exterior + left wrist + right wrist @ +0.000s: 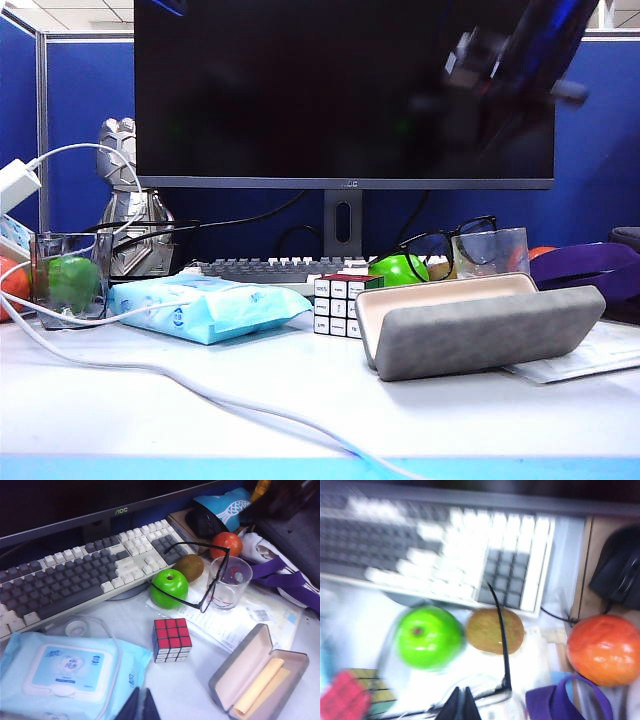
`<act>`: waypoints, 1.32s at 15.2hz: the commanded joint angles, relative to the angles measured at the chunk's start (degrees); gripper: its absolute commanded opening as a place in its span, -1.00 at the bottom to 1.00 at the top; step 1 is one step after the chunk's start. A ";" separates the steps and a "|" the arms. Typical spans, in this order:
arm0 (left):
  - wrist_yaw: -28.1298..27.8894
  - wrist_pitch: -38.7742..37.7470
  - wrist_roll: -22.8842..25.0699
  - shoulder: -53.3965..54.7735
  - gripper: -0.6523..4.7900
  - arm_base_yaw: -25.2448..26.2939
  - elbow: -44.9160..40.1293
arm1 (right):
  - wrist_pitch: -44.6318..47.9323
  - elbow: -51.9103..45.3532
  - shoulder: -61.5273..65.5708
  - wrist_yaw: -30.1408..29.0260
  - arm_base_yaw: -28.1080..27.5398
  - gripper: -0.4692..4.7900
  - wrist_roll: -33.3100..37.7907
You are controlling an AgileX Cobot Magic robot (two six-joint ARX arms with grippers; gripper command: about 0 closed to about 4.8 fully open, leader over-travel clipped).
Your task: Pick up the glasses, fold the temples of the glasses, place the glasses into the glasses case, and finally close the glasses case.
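Glasses (202, 575) unfolded, propped across green apple (169, 587) and cup (229, 582); glasses case (260, 677) open. Left hand (139, 706) and right hand (462, 705) clenched, empty, aloft.

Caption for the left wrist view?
Shut left claw to the left of open glasses case; glasses propped unfolded on cup.

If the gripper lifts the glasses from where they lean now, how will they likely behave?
The glasses look thin-framed, so probably light and easily bent. They rest on the cup rim and the green apple, temples unfolded, so a nudge may tip them off. The clear lenses seem fragile and perhaps slippery. Both the left gripper and right gripper are shut.
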 commanded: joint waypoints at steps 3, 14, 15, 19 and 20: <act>0.02 1.09 0.00 -0.13 -0.78 -0.02 0.24 | 4.39 0.28 6.58 1.64 1.18 -0.01 -0.98; 0.00 1.09 0.00 -0.13 -0.78 -0.02 0.24 | 6.58 0.28 12.28 4.63 1.16 -0.73 -1.07; 0.00 1.09 0.00 -0.13 -0.78 -0.02 0.24 | 7.06 0.31 12.26 4.96 1.18 -0.83 -1.49; 0.00 1.07 0.00 -0.13 -0.78 -0.02 0.24 | 7.65 0.83 10.56 4.76 1.18 -0.83 -2.34; 0.00 1.07 0.00 -0.13 -0.78 -0.02 0.24 | 7.61 0.83 9.94 4.76 1.16 -0.83 -2.36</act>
